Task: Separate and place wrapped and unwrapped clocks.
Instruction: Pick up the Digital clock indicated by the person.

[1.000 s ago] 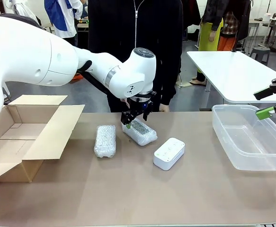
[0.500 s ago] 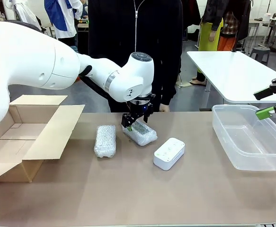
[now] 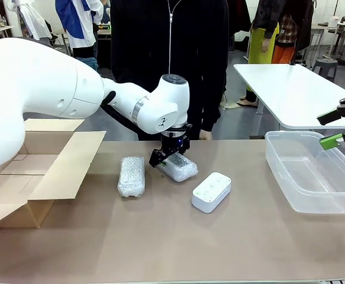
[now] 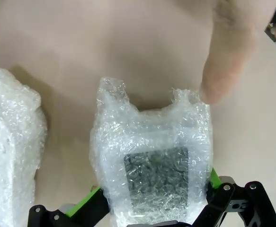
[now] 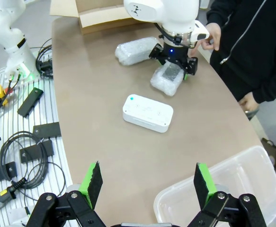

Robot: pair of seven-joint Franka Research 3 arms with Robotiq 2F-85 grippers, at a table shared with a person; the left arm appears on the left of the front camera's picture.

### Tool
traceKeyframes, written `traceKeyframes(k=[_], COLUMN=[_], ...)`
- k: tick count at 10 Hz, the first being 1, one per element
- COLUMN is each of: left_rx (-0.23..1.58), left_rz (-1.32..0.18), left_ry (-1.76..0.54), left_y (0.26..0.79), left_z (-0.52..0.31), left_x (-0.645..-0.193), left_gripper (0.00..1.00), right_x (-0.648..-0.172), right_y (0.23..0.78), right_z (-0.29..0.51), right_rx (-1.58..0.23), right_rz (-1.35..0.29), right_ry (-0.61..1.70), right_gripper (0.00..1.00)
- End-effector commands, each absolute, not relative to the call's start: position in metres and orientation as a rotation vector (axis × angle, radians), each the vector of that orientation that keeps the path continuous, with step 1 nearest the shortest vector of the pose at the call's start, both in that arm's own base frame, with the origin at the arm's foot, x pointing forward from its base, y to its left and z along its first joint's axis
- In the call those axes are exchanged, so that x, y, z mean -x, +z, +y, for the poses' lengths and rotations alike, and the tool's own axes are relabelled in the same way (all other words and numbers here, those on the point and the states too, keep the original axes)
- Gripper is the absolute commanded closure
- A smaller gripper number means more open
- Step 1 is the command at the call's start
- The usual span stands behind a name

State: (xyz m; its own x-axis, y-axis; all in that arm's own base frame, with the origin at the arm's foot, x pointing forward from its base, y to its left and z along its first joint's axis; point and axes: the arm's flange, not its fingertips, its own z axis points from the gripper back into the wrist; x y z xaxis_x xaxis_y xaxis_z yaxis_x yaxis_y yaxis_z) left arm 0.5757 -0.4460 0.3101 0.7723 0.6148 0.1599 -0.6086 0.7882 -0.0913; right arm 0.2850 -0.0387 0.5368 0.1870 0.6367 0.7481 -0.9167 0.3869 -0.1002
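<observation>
From nine o'clock on the brown desk [image 3: 160, 248] we see an open cardboard box [image 3: 42, 171] and one bubble-wrapped oblong clock [image 3: 131, 176]. Next, our left gripper [image 3: 168, 157] is spread wide astride a second wrapped clock [image 3: 181, 170]. A bare white plastic clock [image 3: 211, 191] lies at its four o'clock, and our right gripper [image 5: 146, 182] is wide, by a clear plastic tub [image 3: 277, 158].

No word, number or brand can be read anywhere on the desk or on the things lying on it. The left arm's white wrist housing [image 5: 164, 12] carries a small dark mark [image 5: 138, 8], too small to make out as letters. The unwrapped clock [image 5: 147, 112] shows only tiny dots on its white top, and the dark panel under the bubble wrap of the wrapped clock [image 4: 156, 175] shows no legible figures.
</observation>
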Motion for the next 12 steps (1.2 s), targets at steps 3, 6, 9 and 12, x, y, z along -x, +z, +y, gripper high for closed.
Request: traceKeyframes(k=[3,6,9,12], left_rx=[0.063,0.079,0.156,0.151], left_rz=[-0.158,-0.188,-0.349,-0.344], left_ry=[0.667,0.612,0.411,0.399], left_y=[0.302,0.302,0.299,0.296], left_z=[-0.455,-0.452,-0.440,-0.439], left_x=[-0.590,-0.592,-0.585,-0.585], left_gripper=[0.00,0.00,0.09,0.39], right_x=[-0.288,-0.288,-0.288,-0.288], right_y=[0.538,0.538,0.538,0.538], right_z=[-0.038,-0.038,-0.038,-0.038], right_rx=[-0.448,-0.448,-0.448,-0.448], right_rz=[-0.824,-0.824,-0.824,-0.824], right_ry=[1.149,1.149,1.149,1.149], right_gripper=[0.00,0.00,0.00,0.00])
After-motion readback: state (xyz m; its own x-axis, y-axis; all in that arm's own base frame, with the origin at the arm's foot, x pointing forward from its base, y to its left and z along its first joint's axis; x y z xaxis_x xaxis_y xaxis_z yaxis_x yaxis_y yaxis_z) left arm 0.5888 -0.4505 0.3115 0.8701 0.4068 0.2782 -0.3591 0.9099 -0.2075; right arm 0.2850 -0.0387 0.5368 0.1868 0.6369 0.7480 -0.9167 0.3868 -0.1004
